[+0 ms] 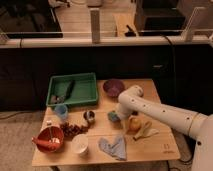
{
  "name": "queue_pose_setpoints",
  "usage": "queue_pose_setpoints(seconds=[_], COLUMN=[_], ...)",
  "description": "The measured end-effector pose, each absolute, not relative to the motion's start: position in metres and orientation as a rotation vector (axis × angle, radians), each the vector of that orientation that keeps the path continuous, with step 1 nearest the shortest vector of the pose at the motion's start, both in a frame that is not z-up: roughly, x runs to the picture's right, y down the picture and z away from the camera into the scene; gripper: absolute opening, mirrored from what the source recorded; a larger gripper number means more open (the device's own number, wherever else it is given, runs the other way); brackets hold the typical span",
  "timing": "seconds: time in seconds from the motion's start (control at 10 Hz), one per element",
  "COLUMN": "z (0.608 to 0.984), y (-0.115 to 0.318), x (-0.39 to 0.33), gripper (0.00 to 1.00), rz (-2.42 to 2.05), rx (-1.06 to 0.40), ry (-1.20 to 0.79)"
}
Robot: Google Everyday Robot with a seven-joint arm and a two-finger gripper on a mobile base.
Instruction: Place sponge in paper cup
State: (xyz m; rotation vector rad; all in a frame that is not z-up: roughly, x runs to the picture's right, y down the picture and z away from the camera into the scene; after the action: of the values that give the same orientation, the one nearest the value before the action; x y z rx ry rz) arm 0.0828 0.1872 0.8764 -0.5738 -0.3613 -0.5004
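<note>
The sponge (pixel 112 116) lies flat mid-table (pixel 155 151), right at the tip of the gripper (pixel 120 116), which hangs just beside it with its fingers spread wide and nothing gripped. The cup (pixel 79 144) stands well apart at the front left, near a blue cloth (pixel 114 148). A small mark (pixel 165 146) by the table's right edge is too small to read.

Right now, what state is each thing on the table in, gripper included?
gripper: open, low over the table, right beside the sponge.
sponge: lying on the table, not in the cup.
paper cup: upright near the front edge, no sponge in it.
metal cup: upright.
green tray: flat on the table, dark items inside.
blue cloth: lying rumpled.
</note>
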Motion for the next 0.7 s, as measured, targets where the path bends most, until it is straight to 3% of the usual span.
queue_pose_setpoints(seconds=[0.5,0.7], z=[0.8762,0.8748], y=[0.1858,0.1850], x=[0.0833,0.0838], gripper=[0.80,0.76], rz=[-0.491,-0.489], rx=[-0.574,-0.575], ry=[-0.359,-0.359])
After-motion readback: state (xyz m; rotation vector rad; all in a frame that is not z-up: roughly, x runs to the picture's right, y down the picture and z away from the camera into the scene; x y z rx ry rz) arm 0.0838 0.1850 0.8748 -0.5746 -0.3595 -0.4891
